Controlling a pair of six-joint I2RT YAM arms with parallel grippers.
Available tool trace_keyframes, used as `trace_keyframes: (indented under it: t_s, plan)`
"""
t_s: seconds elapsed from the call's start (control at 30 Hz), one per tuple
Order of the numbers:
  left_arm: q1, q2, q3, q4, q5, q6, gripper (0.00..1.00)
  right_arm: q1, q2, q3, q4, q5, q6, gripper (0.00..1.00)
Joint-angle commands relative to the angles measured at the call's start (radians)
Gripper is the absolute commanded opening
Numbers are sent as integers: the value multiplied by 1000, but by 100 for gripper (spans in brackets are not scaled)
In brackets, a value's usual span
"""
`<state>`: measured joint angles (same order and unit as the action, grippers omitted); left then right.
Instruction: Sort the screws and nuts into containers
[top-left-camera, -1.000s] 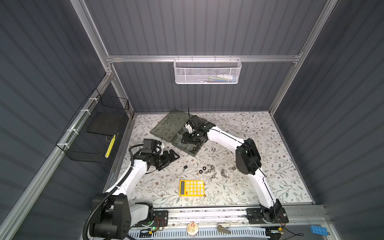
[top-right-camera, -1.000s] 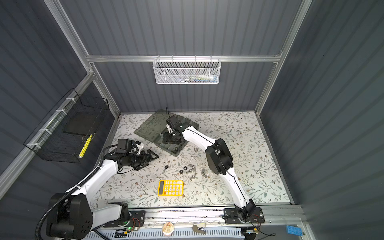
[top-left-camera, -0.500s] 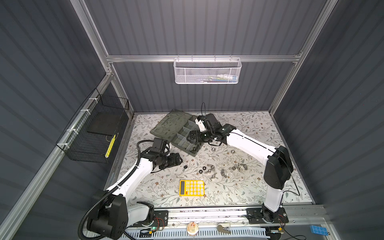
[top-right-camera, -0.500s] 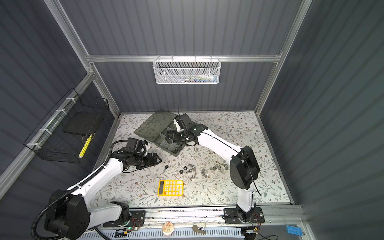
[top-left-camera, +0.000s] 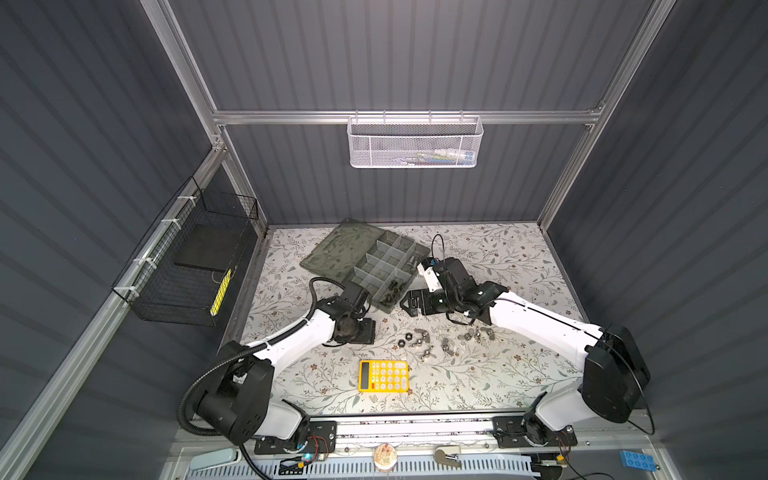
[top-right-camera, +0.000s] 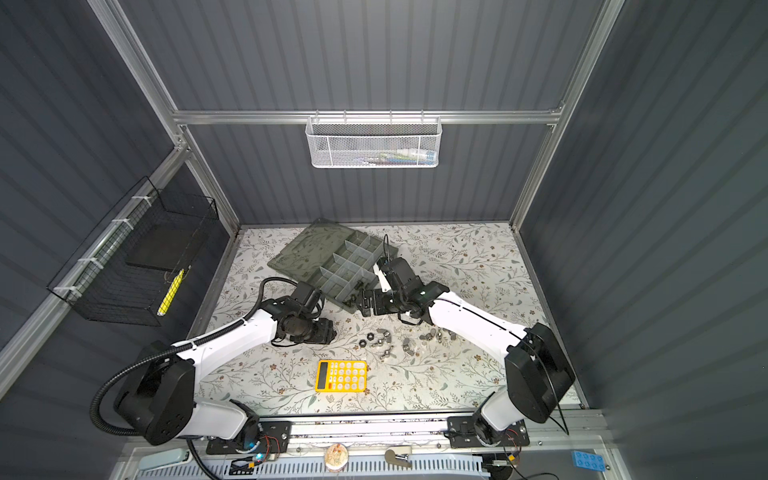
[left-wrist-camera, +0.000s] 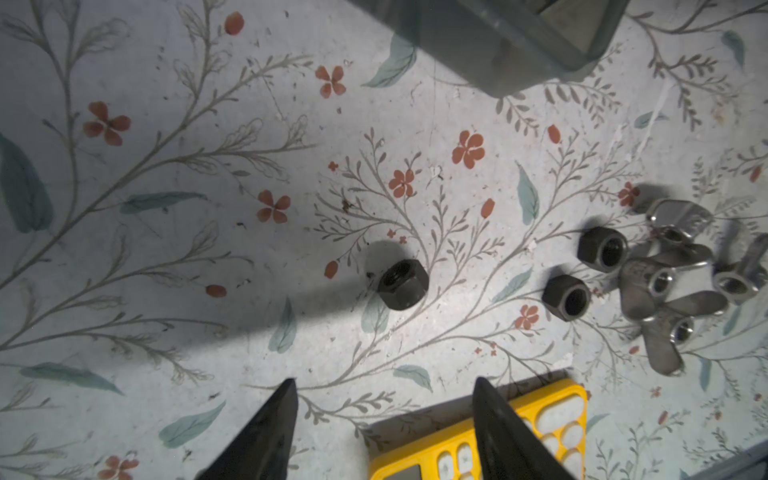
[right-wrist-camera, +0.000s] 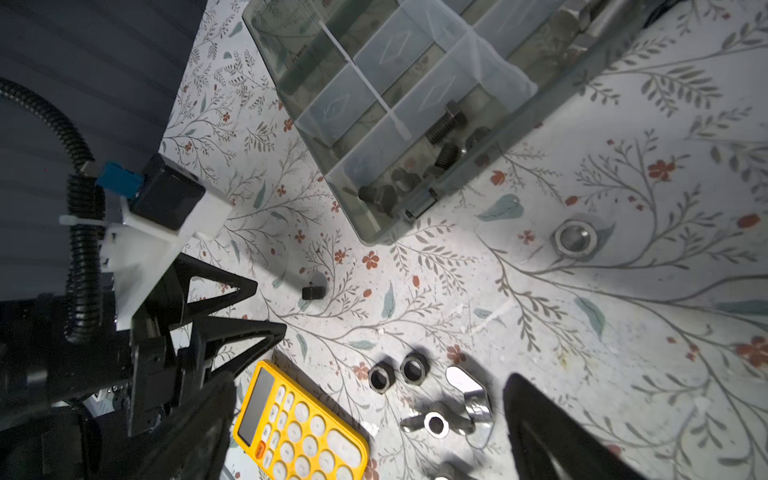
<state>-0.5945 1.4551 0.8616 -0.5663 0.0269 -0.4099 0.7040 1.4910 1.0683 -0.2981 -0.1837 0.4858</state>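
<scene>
- Nuts (left-wrist-camera: 665, 282) lay loose on the surface (left-wrist-camera: 166, 249) between box (top-left-camera: 374, 266) and calculator (top-left-camera: 383, 376): black hex, silver hex and wing types, none seemingly binned yet
- Screws (right-wrist-camera: 440, 137), several black ones, lay in the box's near corner compartment, on their sides, long axes at mixed angles; the other compartments looked empty except the long right one, which held silver pieces
- One black nut (left-wrist-camera: 403, 284) sat alone, apparently on its side with bore facing sideways, just ahead of the left fingers (left-wrist-camera: 266, 432), which stood apart and empty
- Right fingers (right-wrist-camera: 548, 428) were spread wide, empty, near the box's corner
</scene>
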Motion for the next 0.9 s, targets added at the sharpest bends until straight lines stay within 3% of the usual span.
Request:
trace_keyframes:
  t_s: [0.0, 0.4, 0.87]
  plan:
    - [-25, 44, 43, 11, -74, 24, 64, -12, -52, -60, 57, -4, 11, 99]
    - [-50, 160, 81, 26, -122, 43, 45, -23, -83, -142, 103, -24, 47, 99]
    - [-51, 200, 82, 61, -105, 35, 32, -26, -80, -136, 115, -37, 54, 99]
